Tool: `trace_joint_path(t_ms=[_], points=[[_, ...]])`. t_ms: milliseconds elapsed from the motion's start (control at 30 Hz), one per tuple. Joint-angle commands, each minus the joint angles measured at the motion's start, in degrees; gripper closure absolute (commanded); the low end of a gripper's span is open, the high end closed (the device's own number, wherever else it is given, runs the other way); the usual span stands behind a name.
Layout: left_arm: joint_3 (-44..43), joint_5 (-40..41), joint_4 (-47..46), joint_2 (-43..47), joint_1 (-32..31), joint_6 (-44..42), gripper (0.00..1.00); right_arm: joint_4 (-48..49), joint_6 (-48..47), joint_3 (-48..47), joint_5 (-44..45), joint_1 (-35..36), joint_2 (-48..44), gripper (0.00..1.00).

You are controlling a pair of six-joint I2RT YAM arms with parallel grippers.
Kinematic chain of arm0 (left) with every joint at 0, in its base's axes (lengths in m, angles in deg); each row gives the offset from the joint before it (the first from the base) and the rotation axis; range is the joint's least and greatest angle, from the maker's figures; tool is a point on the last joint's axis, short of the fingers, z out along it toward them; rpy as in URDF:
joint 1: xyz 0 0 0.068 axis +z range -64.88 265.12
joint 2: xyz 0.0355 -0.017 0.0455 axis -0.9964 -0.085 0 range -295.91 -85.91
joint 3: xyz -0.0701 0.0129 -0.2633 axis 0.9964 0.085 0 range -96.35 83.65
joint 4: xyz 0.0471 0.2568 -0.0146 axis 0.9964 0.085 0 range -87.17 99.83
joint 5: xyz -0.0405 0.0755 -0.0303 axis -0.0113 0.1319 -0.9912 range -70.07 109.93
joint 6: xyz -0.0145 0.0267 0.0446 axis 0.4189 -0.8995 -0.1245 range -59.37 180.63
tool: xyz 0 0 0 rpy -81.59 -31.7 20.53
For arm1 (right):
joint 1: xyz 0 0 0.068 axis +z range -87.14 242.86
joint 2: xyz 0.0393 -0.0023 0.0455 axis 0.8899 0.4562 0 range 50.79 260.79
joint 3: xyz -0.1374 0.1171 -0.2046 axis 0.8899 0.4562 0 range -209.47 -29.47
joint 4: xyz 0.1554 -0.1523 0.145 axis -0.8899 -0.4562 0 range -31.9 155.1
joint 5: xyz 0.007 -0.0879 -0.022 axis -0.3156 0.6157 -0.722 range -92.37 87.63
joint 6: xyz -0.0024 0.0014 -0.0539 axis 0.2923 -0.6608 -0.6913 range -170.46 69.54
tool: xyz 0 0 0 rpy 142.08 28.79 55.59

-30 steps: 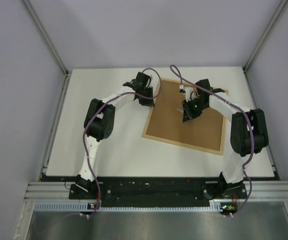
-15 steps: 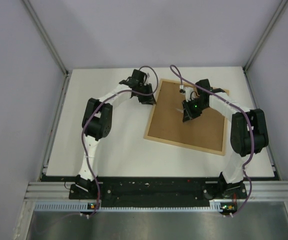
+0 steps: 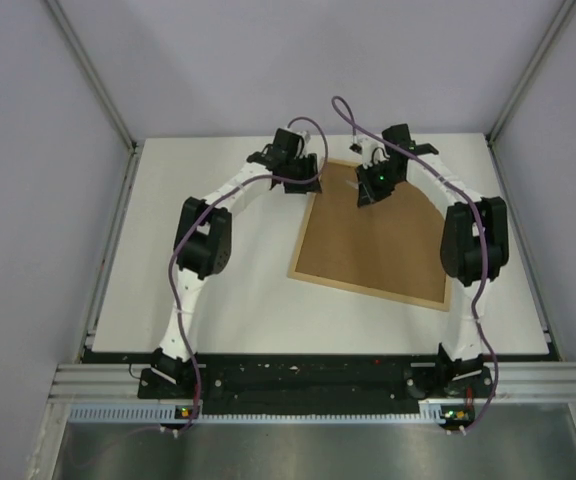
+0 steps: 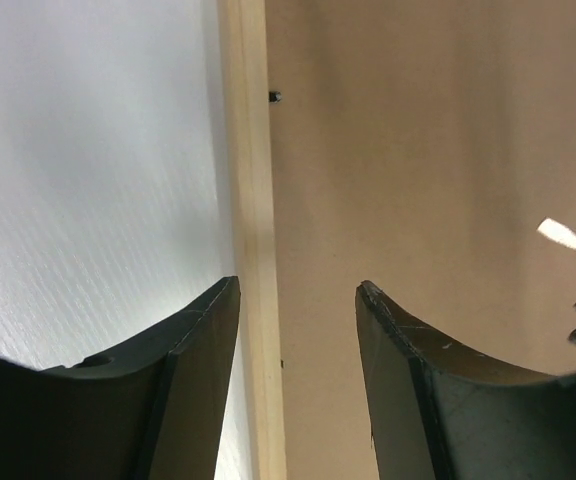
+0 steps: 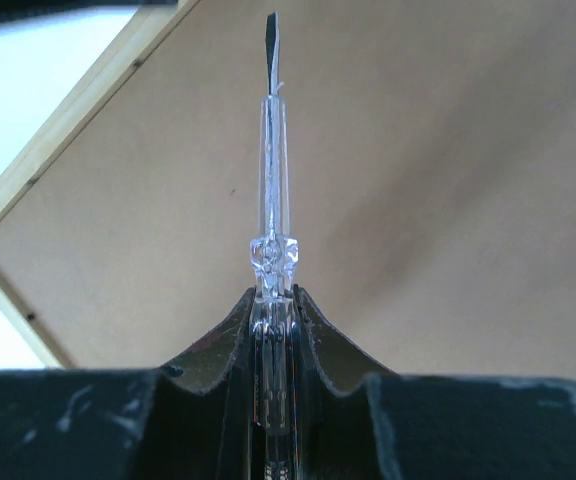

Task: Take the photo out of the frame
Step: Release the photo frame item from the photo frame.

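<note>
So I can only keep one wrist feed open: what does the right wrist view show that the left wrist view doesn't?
Right wrist only: the slim clear-plastic screwdriver handle, clamped in the right gripper. Left wrist only: the left gripper, open, one rail of the large light-wood picture frame showing between its fingers. Both: the screwdriver's flat tip, and that frame lying back up, brown fibreboard showing, on the white table.

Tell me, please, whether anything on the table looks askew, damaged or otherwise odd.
The frame lies face down, brown back up, turned askew rather than square with the table. No damage or spill shows. The right gripper holds a clear screwdriver over it.
</note>
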Motion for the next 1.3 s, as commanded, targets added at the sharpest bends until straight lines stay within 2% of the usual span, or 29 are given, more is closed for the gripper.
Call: trace_joint_path(t_ms=[0,233,433,600,733,1133,1200,1267], points=[[-2.3,5.3,1.3,-3.0,-1.6,-4.9,0.43,-2.4,-1.3,-9.8,-0.2,-0.1,6.2,1.00],[-2.9,8.3,1.4,-4.5,-2.5,-8.3,0.41,-2.9,-1.2,-12.1,-1.0,-0.1,8.6,1.00],[-2.1,8.4,2.2,-4.9,-3.2,-9.9,0.59,-2.8,-1.5,-8.7,-1.7,-0.1,6.2,1.00],[2.6,8.9,1.7,-2.3,-3.2,-10.1,0.76,-2.9,-1.8,-7.3,-2.0,-0.1,3.9,1.00],[8.6,8.5,0.7,1.3,-3.5,-9.7,0.85,-3.4,-2.9,-7.9,-1.1,-0.1,4.2,1.00],[25.5,6.9,2.6,11.8,-6.4,-9.7,0.94,-7.2,-7.3,-7.7,-2.4,2.1,4.8,1.00],[27.0,6.7,2.3,13.0,-6.5,-9.4,0.92,-7.6,-7.6,-7.3,-2.1,3.1,4.6,1.00],[27.5,6.3,2.1,14.3,-6.4,-8.7,0.82,-7.9,-7.6,-6.9,-1.4,4.0,4.4,1.00]])
